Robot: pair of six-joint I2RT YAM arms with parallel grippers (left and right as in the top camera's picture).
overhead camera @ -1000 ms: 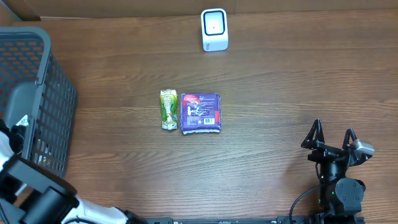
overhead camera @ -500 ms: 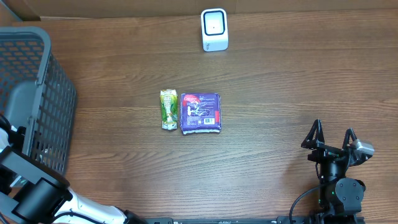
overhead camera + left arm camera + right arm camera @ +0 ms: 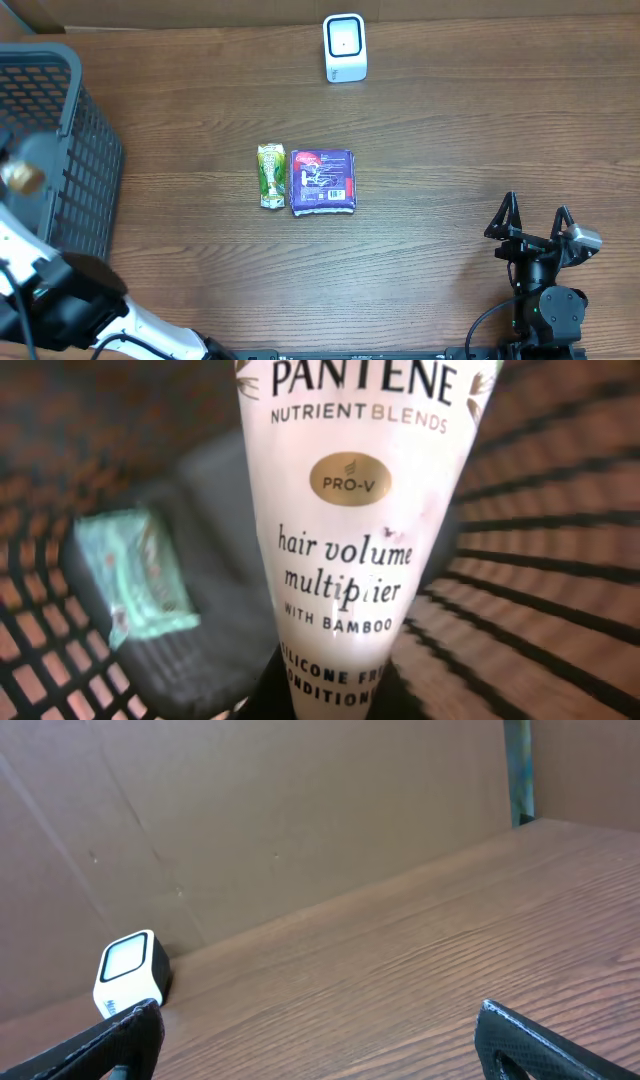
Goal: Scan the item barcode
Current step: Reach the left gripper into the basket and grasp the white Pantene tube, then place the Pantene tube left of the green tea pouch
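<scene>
Left gripper [image 3: 335,698] is clamped shut on a white tube [image 3: 350,510], held over the grey basket [image 3: 70,90] at the table's left. Read on tube: "PANTENE NUTRIENT BLENDS", "PRO-V", "hair volume multiplier with bamboo". Right gripper [image 3: 535,210] is seen low at right, fingers spread wide. Scanner [image 3: 345,47] is seen at the far edge.

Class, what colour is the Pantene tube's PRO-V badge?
PRO-V badge is gold; clearest in left wrist view.

Matt brown wood-grain tabletop [image 3: 450,130]; dull grey plastic lattice basket [image 3: 85,150]; glossy white plastic Pantene tube [image 3: 350,560]; smooth white plastic scanner [image 3: 345,47].
</scene>
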